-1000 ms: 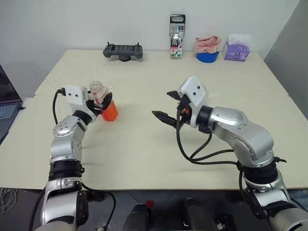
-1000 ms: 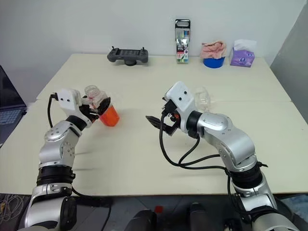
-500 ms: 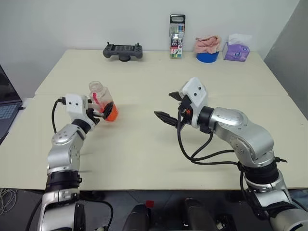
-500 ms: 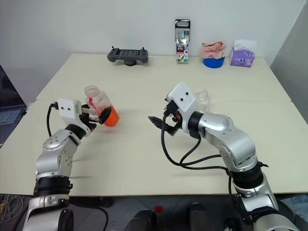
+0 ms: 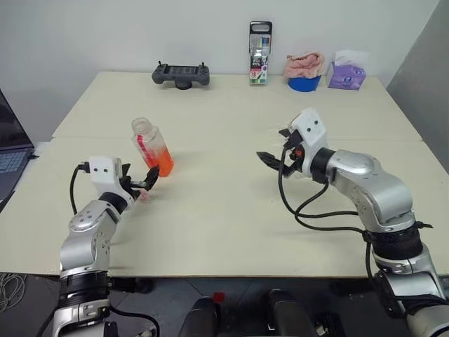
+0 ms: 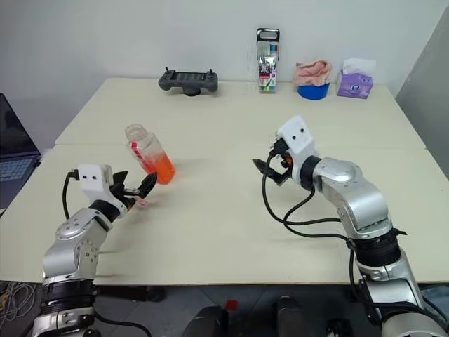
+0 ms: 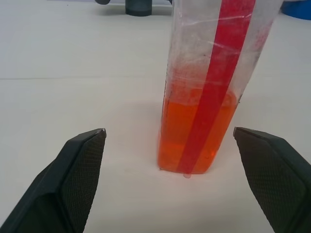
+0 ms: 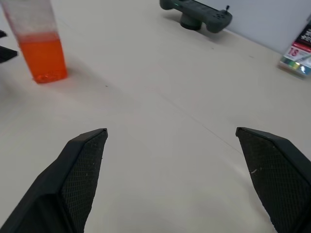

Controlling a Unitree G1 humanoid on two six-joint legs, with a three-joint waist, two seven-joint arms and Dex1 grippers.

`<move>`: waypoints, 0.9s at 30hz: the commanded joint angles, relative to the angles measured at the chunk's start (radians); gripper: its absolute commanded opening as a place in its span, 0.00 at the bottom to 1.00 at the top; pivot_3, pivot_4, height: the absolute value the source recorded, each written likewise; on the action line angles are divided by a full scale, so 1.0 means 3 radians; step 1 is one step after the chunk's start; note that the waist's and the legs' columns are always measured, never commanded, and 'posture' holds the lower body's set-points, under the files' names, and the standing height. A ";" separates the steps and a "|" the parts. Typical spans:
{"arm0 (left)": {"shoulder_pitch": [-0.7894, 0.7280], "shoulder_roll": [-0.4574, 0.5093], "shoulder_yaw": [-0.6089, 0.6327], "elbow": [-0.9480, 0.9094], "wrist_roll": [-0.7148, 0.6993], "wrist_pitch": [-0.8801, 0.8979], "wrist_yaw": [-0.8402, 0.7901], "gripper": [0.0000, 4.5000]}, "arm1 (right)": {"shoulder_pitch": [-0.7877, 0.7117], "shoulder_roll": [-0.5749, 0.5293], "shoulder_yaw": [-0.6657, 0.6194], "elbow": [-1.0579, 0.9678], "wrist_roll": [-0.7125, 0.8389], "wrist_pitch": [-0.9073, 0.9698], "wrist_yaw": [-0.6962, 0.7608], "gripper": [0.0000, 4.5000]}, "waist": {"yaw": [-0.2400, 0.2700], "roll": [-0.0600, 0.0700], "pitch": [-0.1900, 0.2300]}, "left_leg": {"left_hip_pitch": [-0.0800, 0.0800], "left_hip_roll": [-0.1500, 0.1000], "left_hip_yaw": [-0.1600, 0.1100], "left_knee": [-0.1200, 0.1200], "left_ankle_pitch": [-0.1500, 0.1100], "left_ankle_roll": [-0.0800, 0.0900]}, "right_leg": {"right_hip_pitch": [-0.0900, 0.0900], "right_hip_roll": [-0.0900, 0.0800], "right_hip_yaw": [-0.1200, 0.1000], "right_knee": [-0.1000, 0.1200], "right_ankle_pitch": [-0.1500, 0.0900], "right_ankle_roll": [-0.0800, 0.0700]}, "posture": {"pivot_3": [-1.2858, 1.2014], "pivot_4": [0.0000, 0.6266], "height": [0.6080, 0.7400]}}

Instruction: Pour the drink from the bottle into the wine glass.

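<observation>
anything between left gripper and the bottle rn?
Nothing. In the left wrist view the bottle stands upright ahead of the open left gripper, with just bare table between them; neither finger touches it.

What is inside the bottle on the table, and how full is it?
The bottle holds orange-red drink in roughly its lower part; above that it looks empty. A red label strip covers a narrow band of the contents.

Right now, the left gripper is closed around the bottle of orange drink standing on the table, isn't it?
Not quite: the left gripper is open and clear of the bottle, which stands on its own on the table. The left wrist view shows both fingers spread wide, with gaps on either side of the bottle.
</observation>
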 commanded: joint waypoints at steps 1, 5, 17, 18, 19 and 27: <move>0.0148 0.0089 0.0136 -0.0338 -0.0106 0.0038 -0.0052 0.99 | -0.0113 -0.0118 -0.0231 0.0064 -0.0014 0.0063 -0.0013 1.00 | 0.0000 0.0000 0.0000 | 0.0000 0.0000 0.0000 -0.0001 0.0000 0.0000 | 0.0000 0.0000 0.0001 0.0000 0.0000 0.0000 | 0.52 0.24 1.00; 0.0303 0.0135 0.0198 -0.0500 -0.0171 0.0075 -0.0101 0.99 | -0.0360 -0.0180 -0.0346 0.0357 -0.0037 0.0371 -0.0137 1.00 | -0.0003 0.0000 0.0000 | 0.0001 0.0000 0.0001 0.0000 0.0000 0.0000 | 0.0000 0.0000 0.0001 0.0000 0.0000 0.0000 | 0.52 0.24 1.00; 0.0566 0.0742 -0.0010 -0.1390 -0.0442 0.0492 -0.0742 0.99 | -0.1602 -0.0078 -0.0241 0.2492 -0.0234 0.0591 -0.0033 1.00 | 0.0001 0.0002 0.0001 | -0.0002 -0.0002 0.0005 -0.0004 0.0000 0.0001 | 0.0000 0.0001 0.0004 -0.0007 -0.0002 -0.0005 | 0.52 0.24 1.00; 0.0575 0.0760 -0.0053 -0.1481 -0.0478 0.0559 -0.0766 0.99 | -0.1694 -0.0085 -0.0184 0.2648 -0.0277 0.0605 0.0023 1.00 | -0.0002 0.0002 0.0001 | -0.0002 -0.0002 0.0005 -0.0005 0.0000 0.0001 | 0.0000 0.0001 0.0004 -0.0008 -0.0002 -0.0005 | 0.52 0.24 1.00; 0.0581 0.0763 -0.0111 -0.1586 -0.0521 0.0636 -0.0782 0.99 | -0.1804 -0.0076 -0.0188 0.2831 -0.0280 0.0663 0.0061 1.00 | -0.0003 0.0002 0.0002 | -0.0002 -0.0002 0.0007 -0.0005 -0.0001 0.0001 | 0.0000 0.0001 0.0005 -0.0009 -0.0002 -0.0005 | 0.52 0.24 1.00; 0.0547 0.0524 -0.0673 -0.1916 -0.0563 0.0858 -0.0771 0.99 | -0.2473 -0.0013 0.0130 0.4170 -0.0621 0.0655 0.0577 1.00 | -0.0010 0.0005 0.0003 | -0.0001 0.0001 0.0009 -0.0008 -0.0001 0.0002 | -0.0002 0.0004 0.0006 -0.0009 -0.0002 -0.0005 | 0.52 0.24 1.00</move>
